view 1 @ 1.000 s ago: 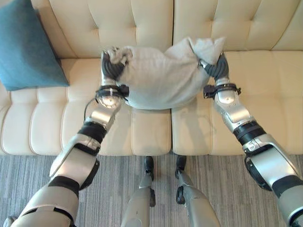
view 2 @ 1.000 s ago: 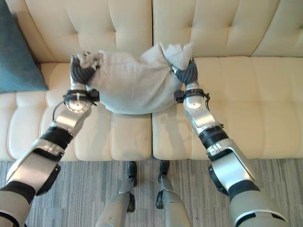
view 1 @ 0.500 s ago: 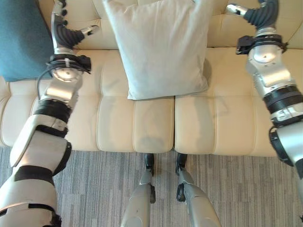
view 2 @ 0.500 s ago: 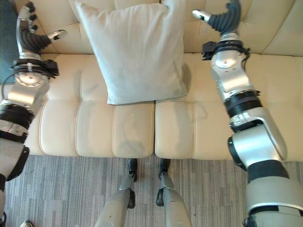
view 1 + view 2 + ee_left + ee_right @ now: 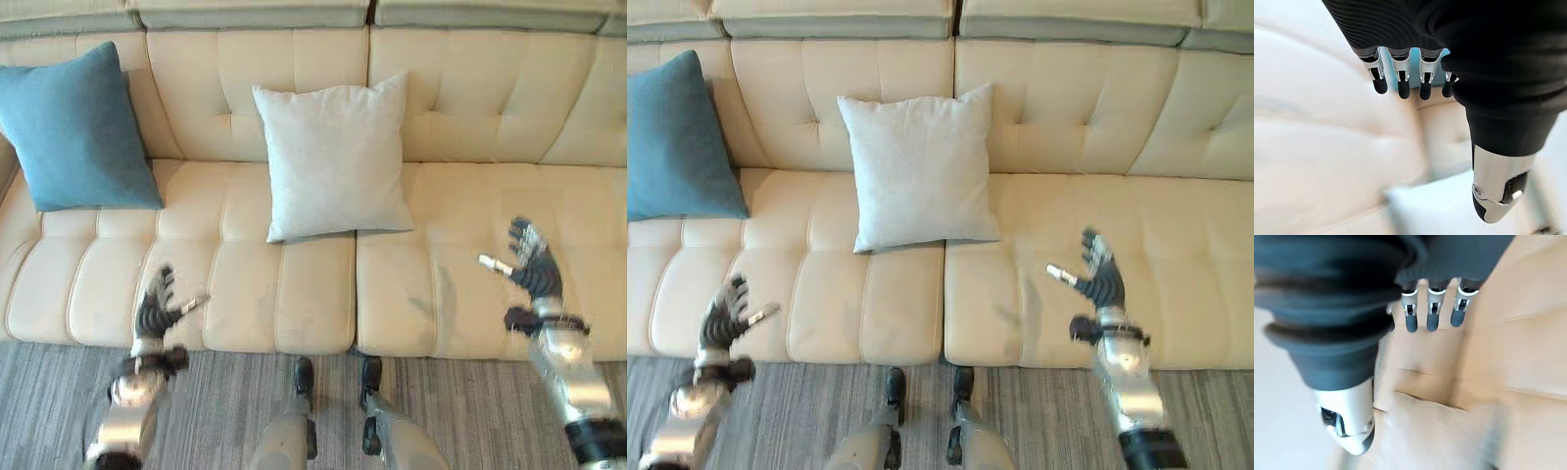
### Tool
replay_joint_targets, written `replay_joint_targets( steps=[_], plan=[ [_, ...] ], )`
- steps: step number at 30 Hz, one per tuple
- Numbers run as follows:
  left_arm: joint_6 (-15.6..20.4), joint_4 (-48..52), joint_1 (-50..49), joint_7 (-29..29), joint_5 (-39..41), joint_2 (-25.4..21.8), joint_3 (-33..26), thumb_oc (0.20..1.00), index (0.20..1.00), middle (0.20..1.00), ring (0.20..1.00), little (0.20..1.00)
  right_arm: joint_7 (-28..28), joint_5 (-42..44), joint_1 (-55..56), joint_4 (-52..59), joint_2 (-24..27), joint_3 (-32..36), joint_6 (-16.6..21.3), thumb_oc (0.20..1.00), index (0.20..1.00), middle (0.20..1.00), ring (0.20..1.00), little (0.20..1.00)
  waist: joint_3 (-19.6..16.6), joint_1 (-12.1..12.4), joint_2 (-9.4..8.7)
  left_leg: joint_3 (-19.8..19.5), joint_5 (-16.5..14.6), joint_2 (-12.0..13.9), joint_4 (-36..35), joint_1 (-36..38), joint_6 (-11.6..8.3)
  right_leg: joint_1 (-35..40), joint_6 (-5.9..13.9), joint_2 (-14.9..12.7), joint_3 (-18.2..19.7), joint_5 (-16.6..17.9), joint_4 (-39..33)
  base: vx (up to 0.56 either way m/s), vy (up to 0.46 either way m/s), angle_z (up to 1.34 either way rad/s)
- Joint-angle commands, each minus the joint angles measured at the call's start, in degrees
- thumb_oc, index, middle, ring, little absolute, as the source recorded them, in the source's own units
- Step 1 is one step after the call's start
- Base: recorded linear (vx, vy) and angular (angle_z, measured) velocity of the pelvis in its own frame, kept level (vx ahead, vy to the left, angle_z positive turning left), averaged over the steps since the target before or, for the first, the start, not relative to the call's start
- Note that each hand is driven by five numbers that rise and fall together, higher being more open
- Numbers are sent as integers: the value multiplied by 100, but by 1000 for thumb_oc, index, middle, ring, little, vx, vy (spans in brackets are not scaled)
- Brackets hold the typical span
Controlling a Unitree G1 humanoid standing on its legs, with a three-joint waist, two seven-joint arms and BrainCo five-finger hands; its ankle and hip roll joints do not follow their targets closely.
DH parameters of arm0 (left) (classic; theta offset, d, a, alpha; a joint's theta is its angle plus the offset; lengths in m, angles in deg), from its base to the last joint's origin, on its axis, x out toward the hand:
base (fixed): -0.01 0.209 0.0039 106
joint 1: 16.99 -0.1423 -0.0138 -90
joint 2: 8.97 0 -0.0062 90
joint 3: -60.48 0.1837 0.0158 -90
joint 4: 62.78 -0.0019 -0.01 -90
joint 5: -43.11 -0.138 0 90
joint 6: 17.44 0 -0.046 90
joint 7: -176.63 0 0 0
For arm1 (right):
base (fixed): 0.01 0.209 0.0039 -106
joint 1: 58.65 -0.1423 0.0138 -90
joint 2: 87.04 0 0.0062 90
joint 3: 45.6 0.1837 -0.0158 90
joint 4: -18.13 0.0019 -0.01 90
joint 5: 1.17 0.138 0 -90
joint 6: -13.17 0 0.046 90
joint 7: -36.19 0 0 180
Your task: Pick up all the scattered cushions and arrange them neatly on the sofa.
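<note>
Cream tufted upholstery spans the scene: a sofa whose seat cushions meet a grey striped carpet along their front edge. The left hand hangs over the front edge of the seat on the robot's left, fingers spread and straight, thumb out to the side, holding nothing; its wrist view shows the dark-tipped fingers extended in a row with the pale sofa past them. The right hand is raised over the right seat cushion, fingers likewise splayed and relaxed, thumb apart, nothing in its grasp, and its own wrist view shows the fingers straight. Well apart from both hands, between them and farther back, a light grey cushion stands upright, leaning against the backrest near the sofa's middle seam, its lower edge on the seat. A teal cushion leans against the backrest at the sofa's left end.
</note>
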Motion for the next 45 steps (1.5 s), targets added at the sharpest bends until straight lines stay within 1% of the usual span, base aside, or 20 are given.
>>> replay_joint_targets(
  steps=[1, 6, 9, 11, 12, 13, 15, 18, 19, 20, 24, 27, 28, 29, 30, 31, 33, 38, 42, 45],
  plan=[
    [-134, -818, -226, -491, -537, 92, 45, 1000, 1000, 1000, 1000, 1000, -581, -659, 379, -426, -52, -103, -11, 1000, 1000, 1000, 1000, 1000, -646, -107, -125, 199, -574, -13, -36, 575, -159, 464, 748, -483, 193, -606, 313, -20, 90, -24],
    [-199, -1275, -387, -649, -739, 326, 375, 1000, 1000, 1000, 1000, 1000, -450, -1374, 589, -1033, -193, -517, -94, 1000, 1000, 1000, 1000, 1000, -669, -175, -152, 312, -671, -56, -33, 828, -53, 506, 831, -522, 382, -534, 412, -127, 124, -26],
    [-161, -1316, -135, -450, -762, 340, 480, 1000, 1000, 1000, 1000, 1000, -270, -1752, 264, -1356, -321, -982, -176, 1000, 1000, 1000, 1000, 1000, -478, -164, -165, 469, -633, -102, -36, 841, 57, 161, 1097, -643, 513, -149, 829, -313, 81, -37],
    [-145, -1282, -28, -419, -740, 309, 534, 1000, 1000, 1000, 1000, 1000, -226, -1793, 189, -1400, -386, -1107, -172, 1000, 1000, 1000, 1000, 1000, -376, -135, -149, 463, -567, -46, -36, 806, 72, 89, 1099, -645, 519, -311, 1133, -322, 11, -47],
    [-140, -1176, 107, -339, -811, 229, 649, 1000, 1000, 1000, 1000, 1000, -172, -1826, 105, -1464, -409, -1258, -200, 1000, 1000, 1000, 1000, 1000, -287, -88, -72, 452, -420, 48, -36, 704, 128, 96, 1011, -633, 517, -655, 2000, -258, 21, -43],
    [-140, -1177, 110, -338, -812, 228, 648, 1000, 1000, 1000, 1000, 1000, -172, -1826, 101, -1466, -410, -1258, -199, 1000, 1000, 1000, 1000, 1000, -295, -85, -73, 455, -411, 49, -36, 688, 127, 76, 1009, -632, 521, -650, 2005, -458, -1, -22],
    [-152, -1041, 189, -292, -810, 179, 726, 1000, 1000, 1000, 1000, 1000, -137, -1823, 112, -1572, -457, -1314, -206, 1000, 1000, 1000, 1000, 1000, -397, -4, -68, 343, -236, 45, -36, 489, 123, 302, 889, -484, 633, -861, 2873, -295, -60, 9],
    [-154, -972, 222, -209, -886, 190, 792, 1000, 1000, 1000, 1000, 1000, -80, -1794, 119, -1597, -451, -1297, -214, 1000, 1000, 1000, 1000, 1000, -510, 74, -134, 251, -94, 25, -32, 277, 80, 647, 803, -269, 790, -991, 2679, -202, -140, 26],
    [-151, -941, 283, -196, -886, 170, 847, 1000, 1000, 1000, 1000, 1000, -69, -1755, 100, -1626, -467, -1309, -207, 1000, 1000, 1000, 1000, 1000, -523, 142, -179, 212, -25, 16, -26, 126, 53, 867, 692, -210, 762, -1430, 2318, -312, -194, 29],
    [-143, -1023, 430, -120, -827, 214, 873, 1000, 1000, 1000, 1000, 1000, 7, -1586, -18, -1662, -448, -1316, -257, 1000, 1000, 1000, 1000, 1000, -507, 198, -170, 198, 264, 105, 20, -314, -147, 1053, 441, -42, 744, -1804, 1612, -427, -245, 21],
    [-138, -997, 519, -54, -830, 326, 988, 1000, 1000, 1000, 1000, 1000, 117, -1436, -79, -1644, -304, -1231, -231, 1000, 1000, 1000, 1000, 1000, -354, 147, 32, 219, 631, 261, -32, -725, -462, 1084, 267, 223, 661, -1752, 901, -365, -159, 14],
    [-127, -1006, 585, -58, -822, 384, 998, 1000, 1000, 1000, 1000, 1000, 145, -1436, -144, -1628, -196, -1188, -257, 1000, 1000, 1000, 1000, 1000, -221, 90, 45, 262, 487, 226, 129, -737, -446, 953, 270, 153, 567, -1582, 838, -328, -29, 22],
    [-106, -1013, 520, -75, -825, 395, 953, 1000, 1000, 1000, 1000, 1000, 134, -1412, -100, -1573, -168, -1155, -259, 1000, 1000, 1000, 1000, 1000, -236, -3, -28, 277, 180, 159, 481, -595, -334, 852, 318, 14, 502, -1375, 762, -171, 3, 0],
    [-106, -1013, 522, -75, -825, 396, 954, 1000, 1000, 1000, 1000, 1000, 133, -1412, -101, -1573, -167, -1154, -259, 1000, 1000, 1000, 1000, 1000, -245, -1, -19, 274, 185, 168, 487, -615, -334, 838, 316, 24, 502, -1360, 754, -334, 11, 8],
    [-83, -980, 417, -110, -752, 390, 882, 1000, 1000, 1000, 1000, 1000, 90, -1363, -65, -1490, -130, -1142, -250, 1000, 1000, 1000, 1000, 1000, -267, -47, -125, 107, -306, 63, 916, -421, -247, 735, 359, -137, 540, -1145, 647, -170, 9, 13],
    [-83, -979, 418, -111, -752, 390, 881, 1000, 1000, 1000, 1000, 1000, 90, -1363, -66, -1490, -130, -1141, -250, 1000, 1000, 1000, 1000, 1000, -280, -48, -120, 104, -300, 68, 921, -443, -247, 719, 358, -132, 538, -1132, 640, -205, 20, 4],
    [-62, -960, 292, -132, -687, 426, 795, 1000, 1000, 1000, 1000, 1000, 11, -1337, -66, -1465, -138, -1153, -233, 1000, 1000, 1000, 1000, 1000, -377, -108, -147, -129, -702, 43, 1066, -37, -231, 633, 402, -191, 660, -975, 461, -100, 54, -25],
    [-98, -1035, 303, -140, -697, 510, 880, 1000, 1000, 1000, 1000, 1000, 19, -1278, -67, -1526, -186, -1130, -244, 1000, 1000, 1000, 1000, 1000, -487, -167, -90, -165, -700, 35, 789, 217, -193, 681, 435, -152, 779, -912, 369, 10, 56, -39],
    [-177, -924, 332, -319, -790, 493, 1163, 1000, 1000, 1000, 1000, 1000, -51, -987, 72, -1653, -356, -1045, -303, 1000, 1000, 1000, 1000, 1000, -632, -364, -88, 13, -768, -5, 499, 586, -104, 754, 482, -164, 1004, -819, 329, 50, 96, -27],
    [-243, -817, 389, -423, -887, 492, 1406, 1000, 1000, 1000, 1000, 1000, -58, -641, 61, -1822, -579, -975, -305, 1000, 1000, 1000, 1000, 1000, -623, -513, -98, 242, -874, -54, 443, 729, 4, 616, 559, -115, 1395, -717, 441, -18, 90, -46]
  ],
)
